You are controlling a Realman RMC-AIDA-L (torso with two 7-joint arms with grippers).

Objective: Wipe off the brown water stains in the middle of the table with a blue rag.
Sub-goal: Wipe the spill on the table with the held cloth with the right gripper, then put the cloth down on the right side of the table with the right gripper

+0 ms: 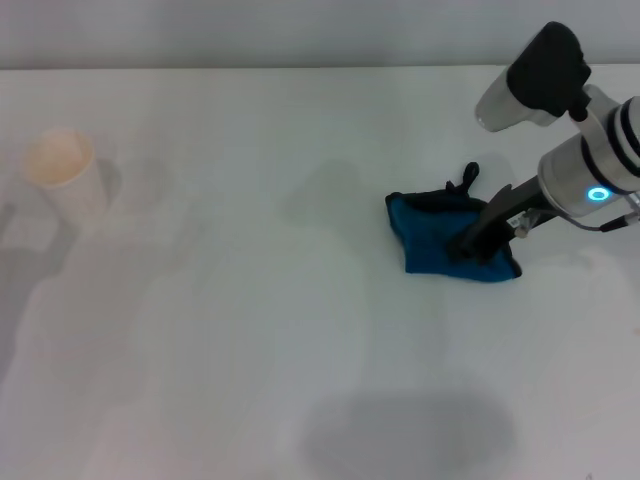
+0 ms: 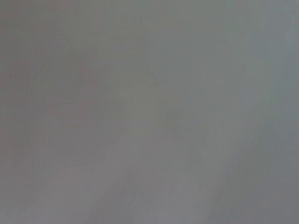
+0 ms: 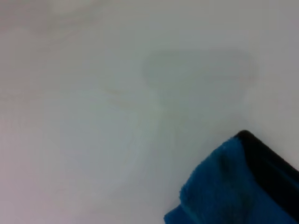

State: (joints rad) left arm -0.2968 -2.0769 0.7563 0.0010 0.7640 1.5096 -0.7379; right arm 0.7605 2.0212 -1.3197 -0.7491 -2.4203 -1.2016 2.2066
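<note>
Your right pincer (image 1: pixel 478 240) is pressing, closed, on the blue rag (image 1: pixel 440 245); any brown stain is lying unseen beneath it.

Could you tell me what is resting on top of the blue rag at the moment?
The right gripper presses down on the blue rag, which lies on the table. Whatever is beneath the rag, stain or bare tabletop, is covered.

White-silver right arm (image 1: pixel 590 165), glowing blue ring, black fingers (image 1: pixel 487 225)
</note>
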